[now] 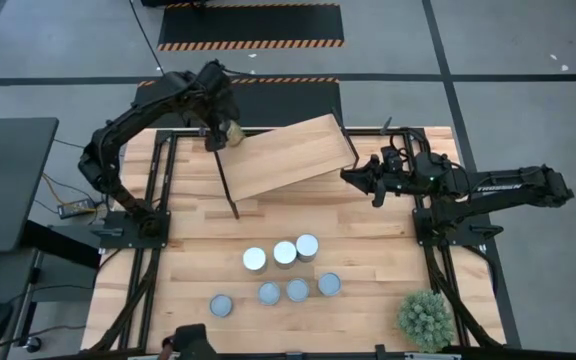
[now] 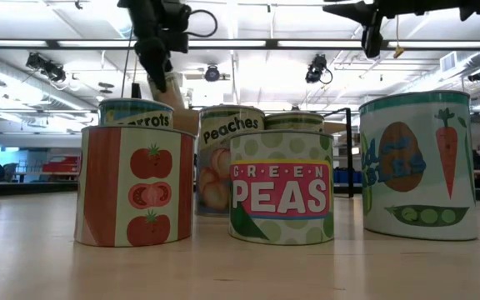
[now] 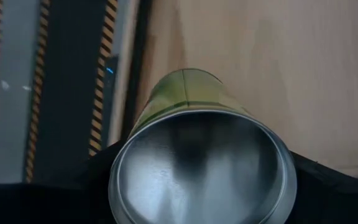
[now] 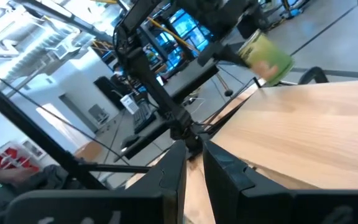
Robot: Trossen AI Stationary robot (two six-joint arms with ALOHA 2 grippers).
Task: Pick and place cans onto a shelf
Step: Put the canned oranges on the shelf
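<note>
Seven cans (image 1: 284, 270) wait on the worktop (image 1: 198, 270) in front of you, three in a back row and four nearer the front edge, well apart from the shelf (image 1: 288, 155), which lies tilted across the far side. The eighth can (image 1: 232, 132) is clamped in your left claw (image 1: 220, 130), held above the shelf's far left corner; the left wrist view looks straight at its silvery end with the green side beyond and the pale plank below, so it seems carried on its side, probably to bring it over the plank before setting it down. Your right claw (image 1: 353, 175) is clenched at the shelf's right edge, and the right wrist view shows its fingers (image 4: 173, 180) closed on nothing, clear of the plank. A spiky green plant (image 1: 426, 318) sits at the front right corner, clear of the work.
</note>
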